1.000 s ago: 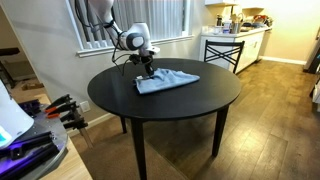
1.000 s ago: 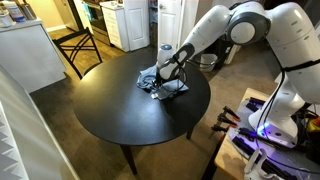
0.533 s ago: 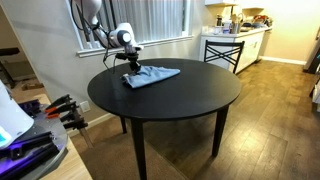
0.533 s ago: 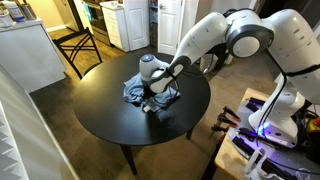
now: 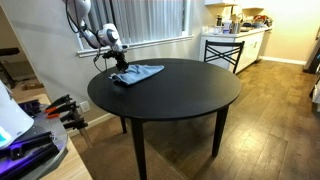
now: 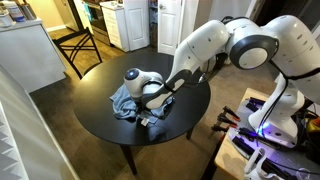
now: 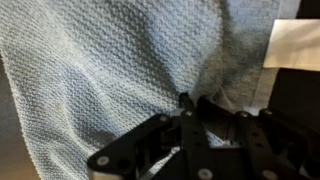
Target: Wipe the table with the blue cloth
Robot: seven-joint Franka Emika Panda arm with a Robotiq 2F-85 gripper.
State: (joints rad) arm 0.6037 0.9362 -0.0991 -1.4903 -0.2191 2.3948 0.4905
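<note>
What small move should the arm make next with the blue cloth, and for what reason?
Probably drag the blue cloth a little further toward the edge of the table, pressed down. The gripper pinches the cloth close to the table's edge in both exterior views, and the strip of dark top beyond it lies bare.

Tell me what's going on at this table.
The Franka arm has its gripper down on the blue cloth, and the wrist view shows the fingers closed into a bunched fold of it. The cloth lies crumpled on the round black table, near the edge on the window side. It looks like a wipe in progress, with the cloth pressed to the tabletop rather than lifted off it.
</note>
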